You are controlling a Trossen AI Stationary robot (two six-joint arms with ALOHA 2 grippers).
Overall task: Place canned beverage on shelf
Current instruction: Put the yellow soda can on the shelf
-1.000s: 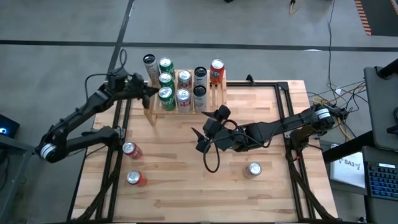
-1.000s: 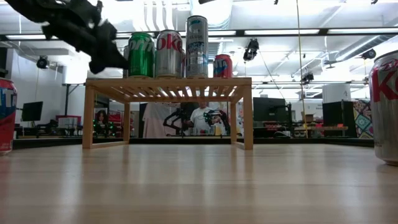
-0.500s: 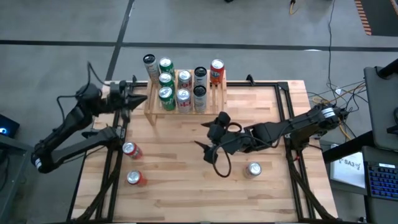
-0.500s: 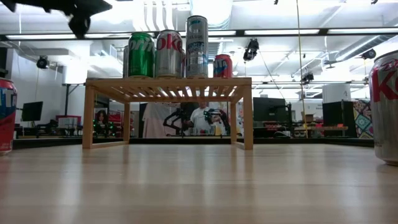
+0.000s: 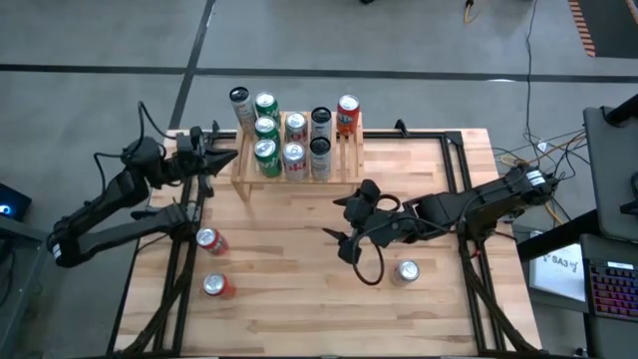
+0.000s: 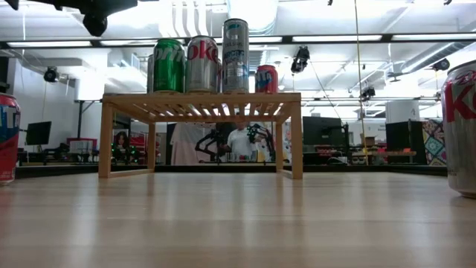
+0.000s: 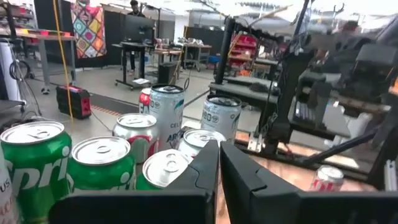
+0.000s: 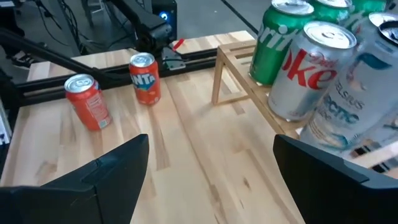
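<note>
The light-wood shelf [image 5: 347,152] stands at the table's far edge with several cans upright on its slatted top [image 6: 201,99]. Three loose cans stand upright on the table: a red and blue one [image 5: 207,239] and a red one [image 5: 216,287] near the left edge, and a silver-topped one [image 5: 407,270] at the near right. My left gripper [image 5: 229,157] hovers shut just off the shelf's left end, level with the can tops [image 7: 219,163]. My right gripper [image 5: 340,242] hangs open over the table's middle, empty, facing the two left cans [image 8: 211,180].
Black frame rails [image 5: 184,249] run along the table's left and right edges. A cable loop [image 5: 371,269] hangs below my right arm, close to the silver-topped can. Bare planks [image 5: 289,249] lie between the shelf and the loose cans.
My left gripper has drawn back from the shelf's left end toward the table's left edge and risen, staying shut. My right gripper has drifted toward the table's right and near edges, turning a little, and has stayed open. No can has moved.
</note>
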